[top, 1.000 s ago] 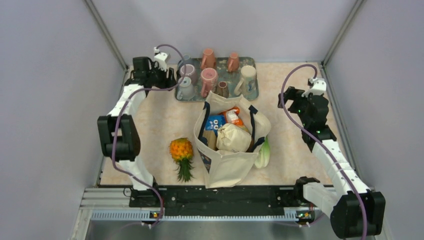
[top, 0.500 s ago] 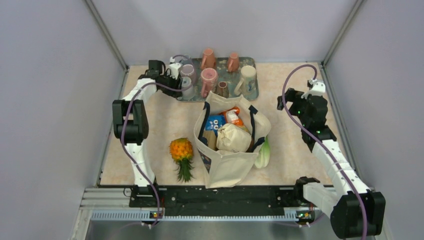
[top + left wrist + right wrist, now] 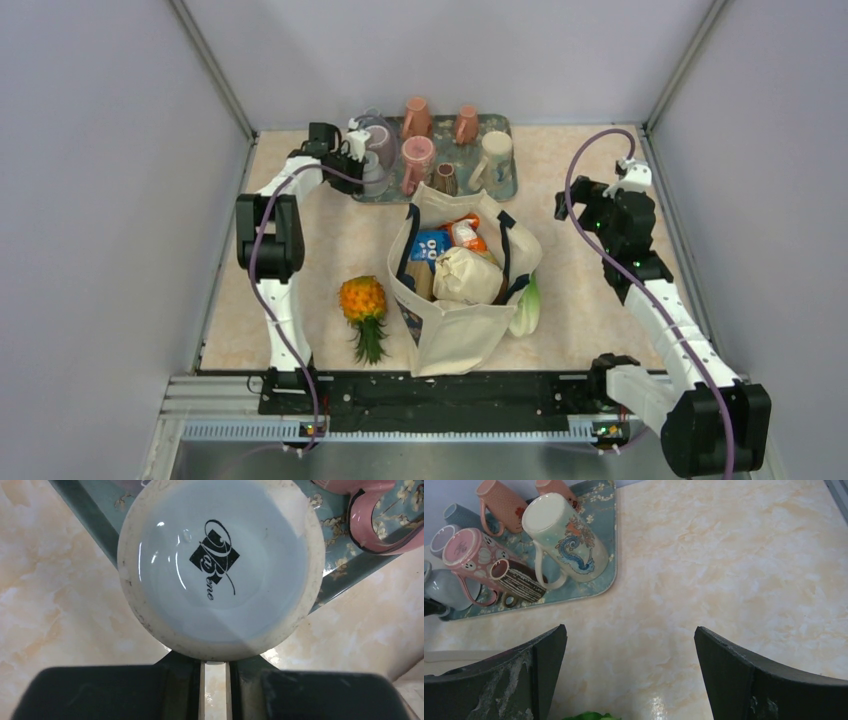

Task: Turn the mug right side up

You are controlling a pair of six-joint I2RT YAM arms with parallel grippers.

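A pale blue-grey mug [image 3: 220, 565] stands upside down at the near left corner of the teal flowered tray [image 3: 85, 520], its printed base filling the left wrist view. My left gripper [image 3: 214, 680] is shut at the mug's lower edge, where a pale bit of the handle shows in the narrow slit between the fingers. From above, the mug [image 3: 372, 172] sits at the tray's [image 3: 512, 175] left end with the left gripper [image 3: 357, 170] against it. My right gripper [image 3: 629, 629] hangs open over bare table at the right [image 3: 578, 197], holding nothing.
Several other mugs stand on the tray, among them a pink one [image 3: 415, 160] and a cream dragon-print one [image 3: 566, 535]. A filled canvas tote bag [image 3: 460, 290] stands mid-table, with a pineapple [image 3: 362, 305] to its left and a green vegetable [image 3: 527, 305] to its right.
My left arm has come down at the tray's left end, and its jaws have closed at the upside-down mug. The right arm has not moved.
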